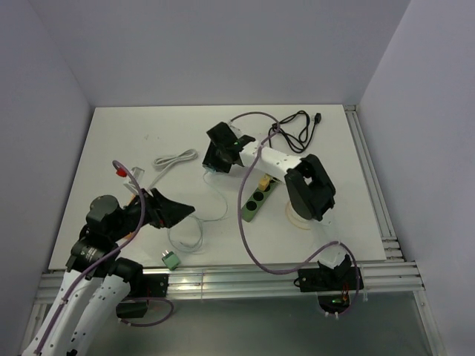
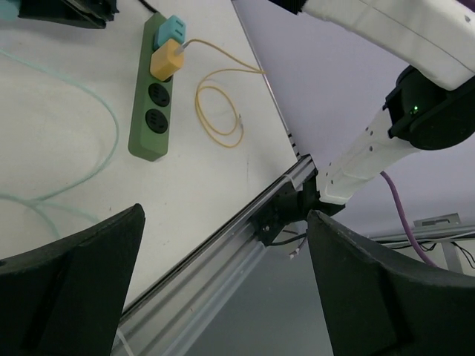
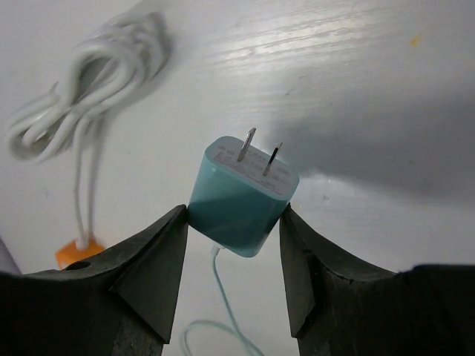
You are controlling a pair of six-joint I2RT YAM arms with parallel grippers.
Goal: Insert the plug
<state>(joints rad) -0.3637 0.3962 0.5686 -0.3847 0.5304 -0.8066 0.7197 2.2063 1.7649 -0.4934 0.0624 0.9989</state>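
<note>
Starting at your left, the left claw [image 1: 172, 211] stands wide open with nothing between its fingers [image 2: 74, 282]. It hangs over the near-left part of the table [image 1: 133, 126], and its camera looks across at the power strip. Behind it lies a small red-orange piece [image 1: 119, 170]. A small green block [image 1: 171, 259] sits near the table's front edge, just beside a thin pale cable loop [image 1: 189, 237]. Further back, a bundled white cable [image 1: 174, 159] lies on the table.

Move toward the middle and you find the right claw [image 1: 214, 159], reaching back and left from its arm. It is clamped on the teal plug [image 3: 241, 200], one finger on each side of the body. The plug's two prongs [image 3: 249, 144] stick out beyond the fingertips, and its thin teal cord [image 3: 223, 297] trails from the other end. The plug is held above the table, near the white cable and apart from the strip.

To the right of that claw, the green power strip [image 1: 258, 202] lies at a slant, partly under the right arm. From the left wrist you can see a teal adapter [image 2: 174, 30] in its far end and a yellow adapter [image 2: 165, 59] touching it. A yellow cord [image 2: 223, 111] loops off beside the strip. Two sockets [image 2: 157, 93] nearer you stand free. At the far right, a black cable [image 1: 297, 130] lies coiled at the back of the table.
</note>
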